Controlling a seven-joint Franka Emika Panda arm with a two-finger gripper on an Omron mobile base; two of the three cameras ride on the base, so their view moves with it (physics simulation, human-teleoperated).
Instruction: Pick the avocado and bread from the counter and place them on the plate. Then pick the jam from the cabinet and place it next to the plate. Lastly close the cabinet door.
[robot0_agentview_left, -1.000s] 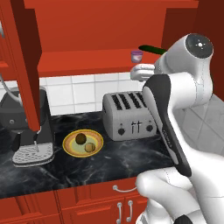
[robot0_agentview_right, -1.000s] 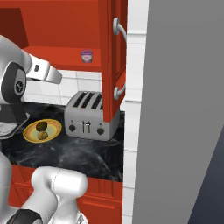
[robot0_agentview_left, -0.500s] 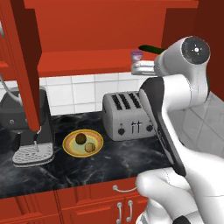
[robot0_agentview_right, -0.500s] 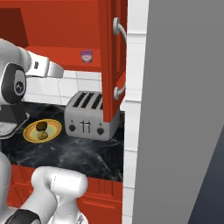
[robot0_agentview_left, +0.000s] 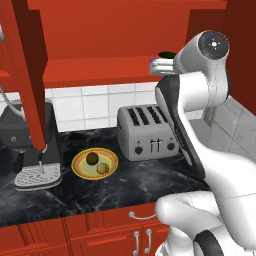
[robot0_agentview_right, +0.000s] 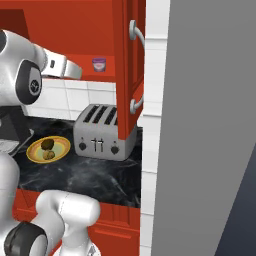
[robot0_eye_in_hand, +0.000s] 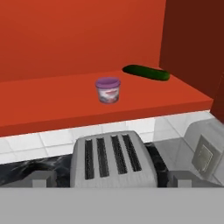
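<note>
Now avocado (robot0_agentview_left: 92, 158) and bread (robot0_agentview_left: 103, 168) sit plated; the wide-open, empty gripper (robot0_eye_in_hand: 109, 180) should advance to straddle the jam (robot0_eye_in_hand: 107, 90).

The avocado (robot0_agentview_left: 92, 158) and the bread (robot0_agentview_left: 103, 168) sit side by side on the plate (robot0_agentview_left: 80, 170), which rests on the counter (robot0_agentview_left: 115, 187) beside the toaster (robot0_agentview_left: 148, 132), and up above, the jam (robot0_eye_in_hand: 107, 90) stands on the cabinet (robot0_eye_in_hand: 65, 48) shelf near a long vegetable (robot0_eye_in_hand: 145, 72).
</note>
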